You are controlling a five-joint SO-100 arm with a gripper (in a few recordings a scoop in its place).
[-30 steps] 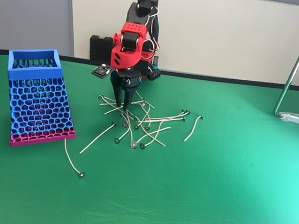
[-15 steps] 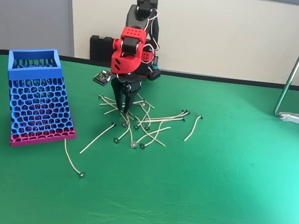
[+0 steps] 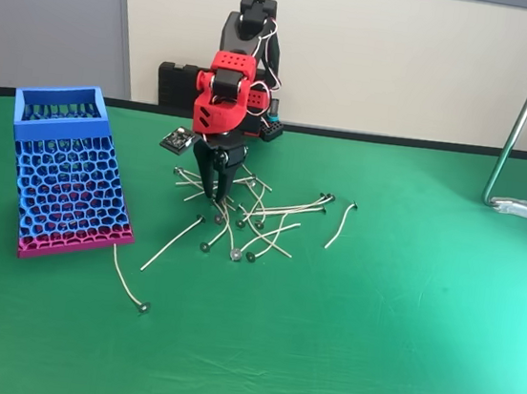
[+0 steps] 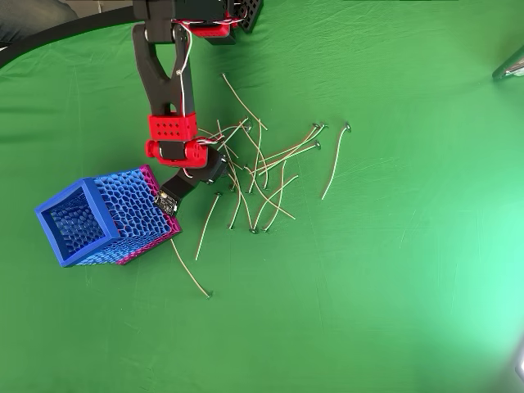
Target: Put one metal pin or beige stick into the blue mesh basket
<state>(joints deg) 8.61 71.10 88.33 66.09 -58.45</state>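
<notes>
Stage: pickup, nothing delivered | gripper (image 3: 214,194) fingers slightly parted, tips down in the stick pile (image 3: 256,217) (grip unclear) | blue mesh basket (image 3: 67,168) looks empty | left: grasp, carry, drop

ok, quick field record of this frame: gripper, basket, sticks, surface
gripper: pointed down at the left edge of the stick pile, fingertips close together; whether it grips a stick cannot be told
basket: blue mesh, pink base, upright, left of the pile in the fixed view
sticks: pile scattered on the cloth; one stray stick near the basket base
surface: green cloth
</notes>
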